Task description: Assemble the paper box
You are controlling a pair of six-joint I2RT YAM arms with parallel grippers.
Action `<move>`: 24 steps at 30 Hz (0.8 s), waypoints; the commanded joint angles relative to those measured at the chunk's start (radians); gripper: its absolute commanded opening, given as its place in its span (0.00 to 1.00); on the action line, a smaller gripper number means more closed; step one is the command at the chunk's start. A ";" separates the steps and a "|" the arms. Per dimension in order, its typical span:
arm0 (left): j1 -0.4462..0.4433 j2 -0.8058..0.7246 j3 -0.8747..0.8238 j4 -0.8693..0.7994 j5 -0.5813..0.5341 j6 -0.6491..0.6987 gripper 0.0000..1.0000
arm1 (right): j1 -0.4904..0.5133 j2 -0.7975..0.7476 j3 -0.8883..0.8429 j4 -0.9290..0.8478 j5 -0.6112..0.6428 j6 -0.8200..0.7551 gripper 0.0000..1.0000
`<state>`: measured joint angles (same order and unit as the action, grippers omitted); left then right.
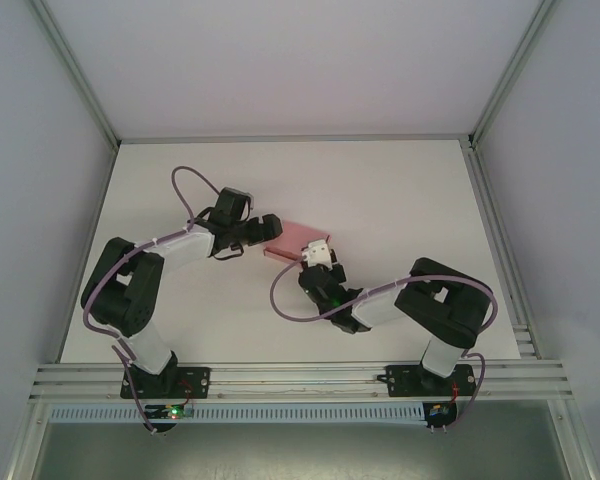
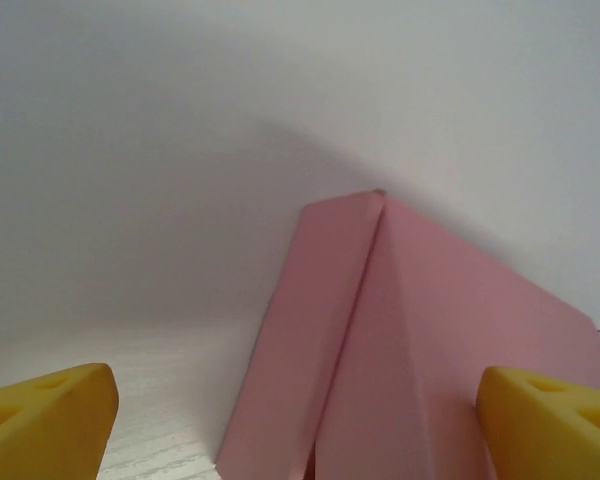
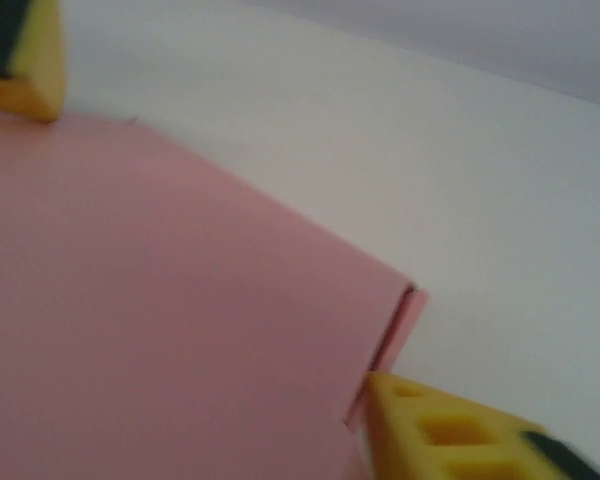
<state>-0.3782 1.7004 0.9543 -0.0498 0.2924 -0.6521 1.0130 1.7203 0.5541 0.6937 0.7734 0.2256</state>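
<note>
Nearest the camera in the top view, one ribbed aluminium rail [image 1: 300,375] carries two arm bases. Two black-and-white jointed arms rise from it, each trailing one looped purple cable [image 1: 185,180].

**Count.** Two pincers, one paper box [image 1: 292,236], one white table [image 1: 400,190].

**Pincers.** The left gripper [image 1: 263,228] and the right gripper [image 1: 318,253] meet at the box from opposite sides; the box lies just ahead of both.
- In the left wrist view, the left gripper [image 2: 298,420] stands wide. Its two yellow wedge-shaped fingertips [image 2: 45,415] sit at opposite lower corners of the frame. Bare table lies inside the left one, and the right one overlaps the card.
- In the right wrist view, the right gripper [image 3: 235,245] stands partly apart, one yellow tip at each end of the pink face. Whether the pads [image 3: 450,430] touch the card cannot be told.

**Material and shape.** The paper box [image 2: 410,330] is plain matte pink card, thin and smooth.

**View differences.**
- The top view gives a flat pink quadrilateral with a narrow flap along its near edge.
- The left wrist view shows two panels meeting at a raised crease that runs away from the pincer to a point.
- The right wrist view shows the paper box [image 3: 160,300] as one broad face, with a narrow flap folded down at its corner beside the lower fingertip.

Beyond both pincers is bare matte table, then pale enclosure walls.
</note>
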 commanded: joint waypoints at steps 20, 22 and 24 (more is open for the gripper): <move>-0.076 0.076 -0.018 -0.111 -0.154 0.111 0.77 | -0.149 -0.604 -0.114 -0.315 -0.297 0.237 0.98; -0.085 0.084 -0.017 -0.109 -0.157 0.109 0.74 | -0.223 -0.597 -0.118 -0.313 -0.391 0.333 0.98; -0.089 0.093 -0.012 -0.115 -0.156 0.106 0.70 | -0.252 -0.573 -0.115 -0.313 -0.406 0.351 0.98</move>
<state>-0.4496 1.7477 0.9516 -0.0395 0.1902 -0.5842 0.7879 1.1282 0.4587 0.3973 0.4793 0.4271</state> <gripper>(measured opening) 0.712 0.983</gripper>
